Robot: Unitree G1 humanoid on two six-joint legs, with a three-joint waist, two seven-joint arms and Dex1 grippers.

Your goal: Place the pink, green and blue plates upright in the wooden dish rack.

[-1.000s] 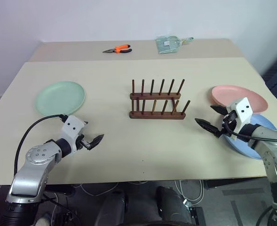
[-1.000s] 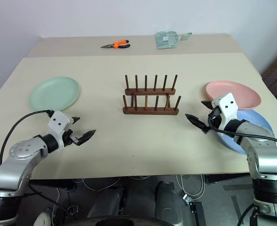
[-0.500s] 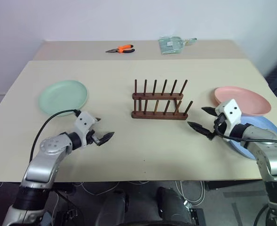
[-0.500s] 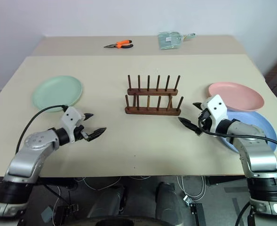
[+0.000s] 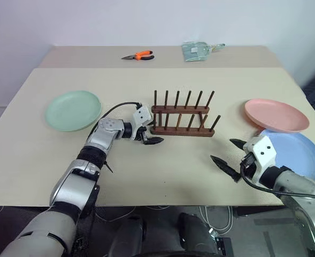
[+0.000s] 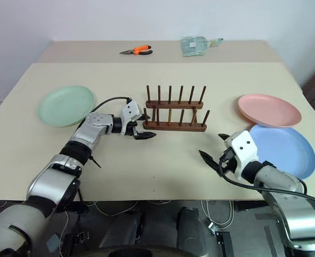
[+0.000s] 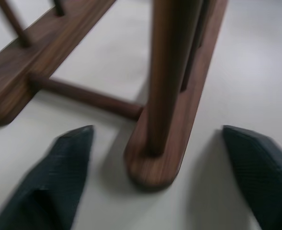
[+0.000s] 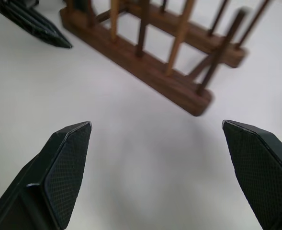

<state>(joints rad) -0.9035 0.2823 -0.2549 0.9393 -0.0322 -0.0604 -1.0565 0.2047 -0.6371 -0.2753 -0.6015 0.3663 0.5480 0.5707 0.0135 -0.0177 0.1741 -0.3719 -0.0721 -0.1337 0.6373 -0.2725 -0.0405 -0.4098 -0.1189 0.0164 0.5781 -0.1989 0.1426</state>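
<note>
Here the wooden dish rack (image 5: pixel 182 119) serves as the landmark, standing at the middle of the table (image 5: pixel 162 160) with its long axis running left to right and its pegs pointing up. Well to the rack's left lies the green plate (image 5: pixel 73 110), flat. The left gripper (image 5: pixel 147 137) sits right at the rack's left end, its fingers spread to either side of the near rail's rounded tip, not visibly touching it. This arm is much the nearer to the rack, so it looks ready to steady or shift it rather than fetch a plate. In front of the rack's right end hangs the right gripper (image 5: pixel 231 153), fingers spread and empty. To the rack's right lie the pink plate (image 5: pixel 276 114) and, nearer the robot, the blue plate (image 5: pixel 298 154), both flat, apparently overlapping slightly.
</note>
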